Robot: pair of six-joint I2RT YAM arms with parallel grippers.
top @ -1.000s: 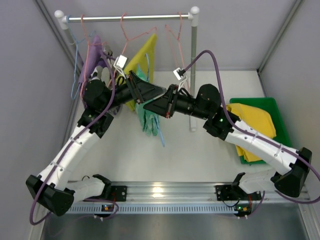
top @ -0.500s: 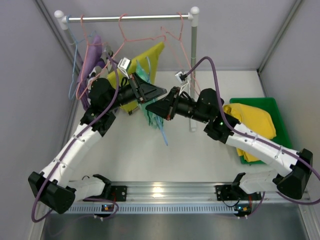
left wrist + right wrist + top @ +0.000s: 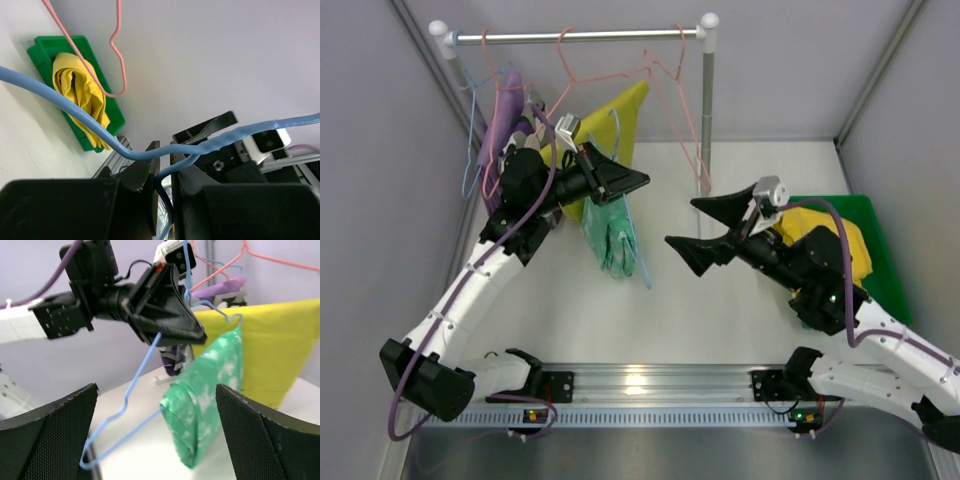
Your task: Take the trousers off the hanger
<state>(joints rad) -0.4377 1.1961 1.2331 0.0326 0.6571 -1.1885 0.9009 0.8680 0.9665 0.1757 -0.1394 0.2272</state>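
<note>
Mint green trousers (image 3: 615,235) (image 3: 210,390) hang folded over the bar of a blue wire hanger (image 3: 643,272) (image 3: 125,400) off the rail. My left gripper (image 3: 625,180) (image 3: 164,150) (image 3: 170,315) is shut on that hanger's upper wire (image 3: 165,170). My right gripper (image 3: 705,228) (image 3: 156,390) stands wide open to the right of the mint trousers, apart from them, holding nothing. Olive-yellow trousers (image 3: 610,125) (image 3: 280,345) hang on a pink hanger (image 3: 620,75) behind. Bright yellow trousers (image 3: 830,235) (image 3: 80,95) lie in the green bin (image 3: 870,215) (image 3: 40,47).
A metal rail (image 3: 580,36) on two posts (image 3: 706,110) spans the back. At its left end hang a lilac garment (image 3: 505,110) (image 3: 225,287) and a camouflage garment (image 3: 172,360). An empty pink hanger (image 3: 675,90) (image 3: 117,50) hangs near the right post. Grey walls close in both sides.
My right gripper has opened wide and drawn back to the right, away from the mint trousers. My left gripper has closed on the blue hanger and holds it up.
</note>
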